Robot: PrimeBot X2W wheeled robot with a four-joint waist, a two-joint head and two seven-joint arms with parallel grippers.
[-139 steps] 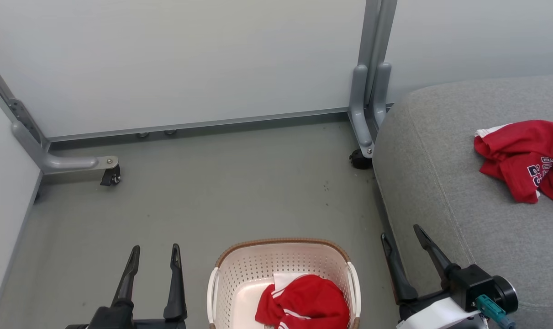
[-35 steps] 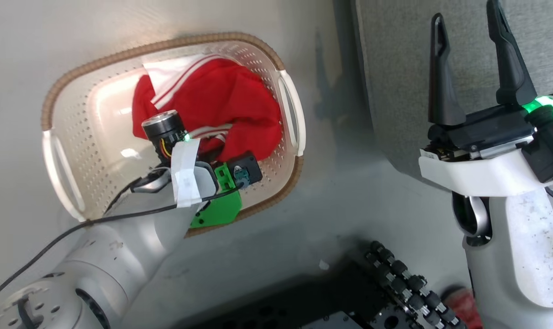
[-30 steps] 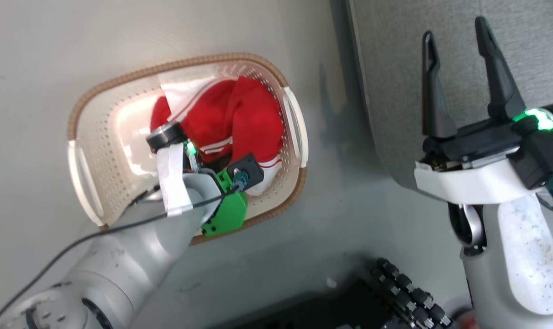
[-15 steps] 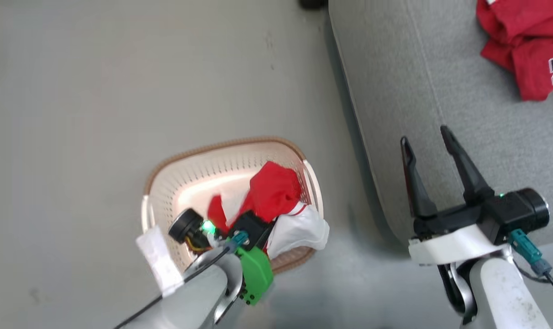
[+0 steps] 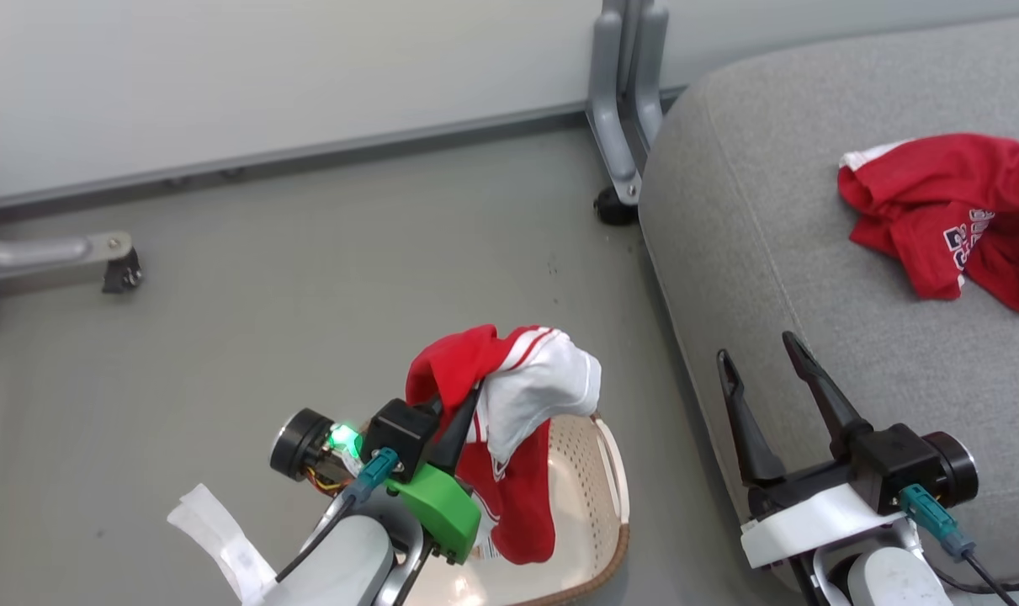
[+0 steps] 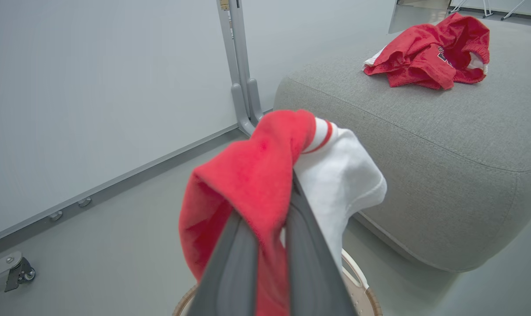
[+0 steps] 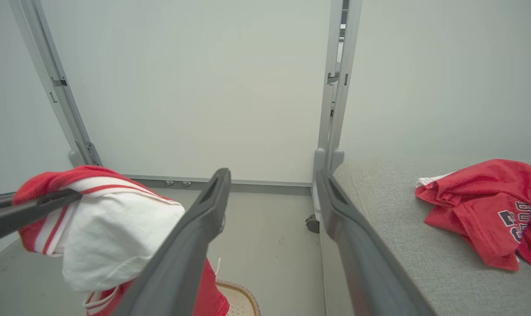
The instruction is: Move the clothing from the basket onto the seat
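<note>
A red garment with white stripes and a white panel (image 5: pixel 509 396) hangs in the air above the cream basket (image 5: pixel 597 505), and my left gripper (image 5: pixel 467 400) is shut on it. The left wrist view has the same cloth (image 6: pixel 265 184) draped over my closed fingers (image 6: pixel 239 254). A second red garment with navy lettering (image 5: pixel 947 215) lies on the grey seat (image 5: pixel 770 252) at the right. My right gripper (image 5: pixel 757 353) is open and holds nothing, beside the seat's front edge. The right wrist view takes in the held cloth (image 7: pixel 94 219) at left and the lettered garment (image 7: pixel 484 210) at right.
A pale partition wall (image 5: pixel 307 67) runs along the back, with a grey post and caster foot (image 5: pixel 618 168) by the seat corner and another caster foot (image 5: pixel 114 261) at the left. Grey floor (image 5: pixel 265 295) lies between the wall and the basket.
My left gripper has lifted the red and white garment up out of the basket. The head camera has tilted up, bringing the wall and the seat's top into view.
</note>
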